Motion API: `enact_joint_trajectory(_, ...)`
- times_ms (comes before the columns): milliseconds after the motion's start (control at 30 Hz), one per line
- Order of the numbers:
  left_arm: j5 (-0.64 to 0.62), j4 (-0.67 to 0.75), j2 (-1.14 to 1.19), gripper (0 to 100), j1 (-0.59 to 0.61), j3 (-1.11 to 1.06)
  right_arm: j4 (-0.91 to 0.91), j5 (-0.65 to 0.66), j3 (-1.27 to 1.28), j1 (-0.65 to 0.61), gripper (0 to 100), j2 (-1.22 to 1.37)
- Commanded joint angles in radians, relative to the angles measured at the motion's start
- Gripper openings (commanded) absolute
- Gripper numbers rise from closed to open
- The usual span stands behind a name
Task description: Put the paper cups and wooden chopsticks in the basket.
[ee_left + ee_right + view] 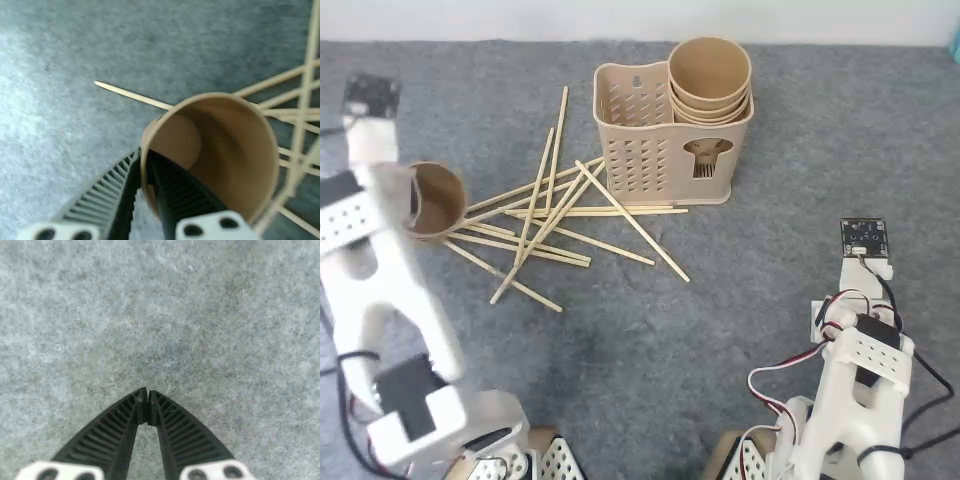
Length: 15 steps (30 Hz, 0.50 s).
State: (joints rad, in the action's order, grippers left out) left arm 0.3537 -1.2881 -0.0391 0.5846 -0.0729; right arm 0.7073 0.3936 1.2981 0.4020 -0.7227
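My left gripper [145, 167] is shut on the rim of a brown paper cup [220, 150], one finger inside and one outside. From above, that cup [435, 200] hangs tilted at the left of the table, beside the left arm. Several wooden chopsticks [545, 215] lie scattered on the grey cloth between the cup and the basket. The beige perforated basket [640, 140] stands at the back centre with a stack of paper cups [710, 75] in its right compartment. My right gripper [147, 402] is shut over bare cloth at the front right, holding nothing.
The right arm [860, 350] stands at the front right corner. Grey cloth [770, 240] lies bare between it and the basket. Chopstick ends [300, 120] run past the held cup in the left wrist view.
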Motion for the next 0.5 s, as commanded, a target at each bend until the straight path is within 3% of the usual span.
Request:
enact_joint_trajectory(0,-0.081,-0.176,0.052,1,-0.064,0.272,-0.021,0.017,-0.006,-0.012,0.8,-0.031)
enact_joint_trajectory(267,-0.258,-0.456,0.279,1,-0.178,0.782,-0.021,0.017,-0.006,-0.012,0.8,-0.031)
enact_joint_trajectory(467,-0.457,-0.466,0.344,1,-0.238,1.040,-0.022,0.017,-0.006,-0.012,0.8,-0.031)
